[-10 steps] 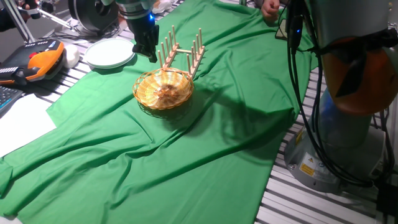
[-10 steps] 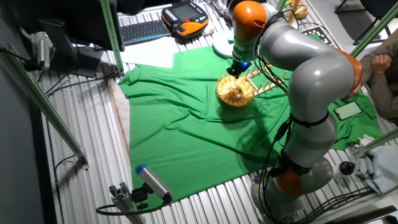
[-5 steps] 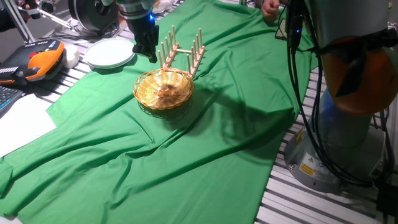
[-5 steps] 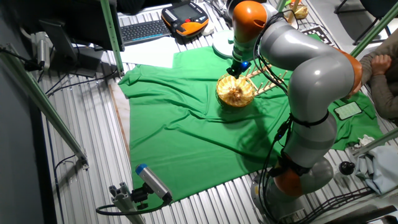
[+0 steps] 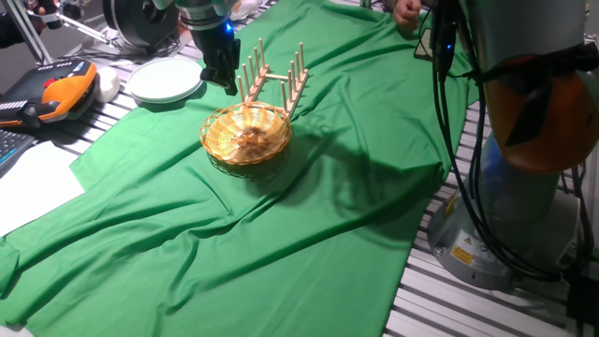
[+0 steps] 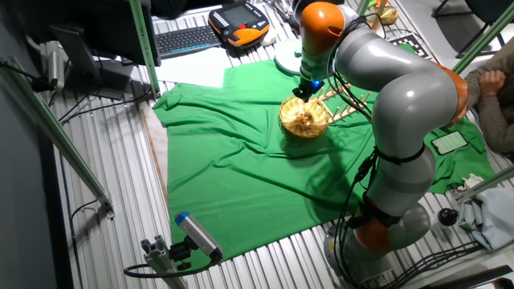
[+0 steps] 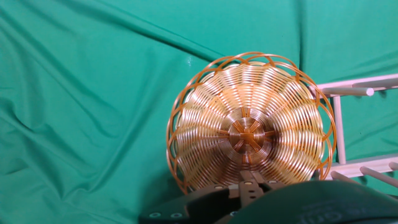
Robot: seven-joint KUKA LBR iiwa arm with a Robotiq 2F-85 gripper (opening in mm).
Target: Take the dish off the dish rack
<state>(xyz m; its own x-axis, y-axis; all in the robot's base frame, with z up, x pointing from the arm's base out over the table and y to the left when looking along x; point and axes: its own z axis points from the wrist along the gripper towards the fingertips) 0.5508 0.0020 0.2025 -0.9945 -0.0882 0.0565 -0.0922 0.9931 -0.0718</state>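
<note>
The dish (image 5: 246, 134) is a golden woven wicker bowl, lying open side up on the green cloth (image 5: 281, 234). Its far rim is against the near end of the dish rack (image 5: 276, 75), a small wooden rack with upright pegs. My gripper (image 5: 225, 82) hangs well above the bowl, beside the rack's left pegs. Its dark fingers are shut and do not touch the rim. In the other fixed view the gripper (image 6: 304, 91) is over the bowl (image 6: 304, 118), with the rack (image 6: 345, 104) behind. The hand view looks down into the bowl (image 7: 249, 124); the rack (image 7: 348, 90) is at right.
Stacked white plates (image 5: 165, 80) sit left of the rack at the cloth's edge. An orange teach pendant (image 5: 61, 92) and white paper (image 5: 33, 183) lie at far left. The arm's base (image 5: 524, 187) and cables stand at right. A person's hand (image 5: 407, 11) is at the far edge.
</note>
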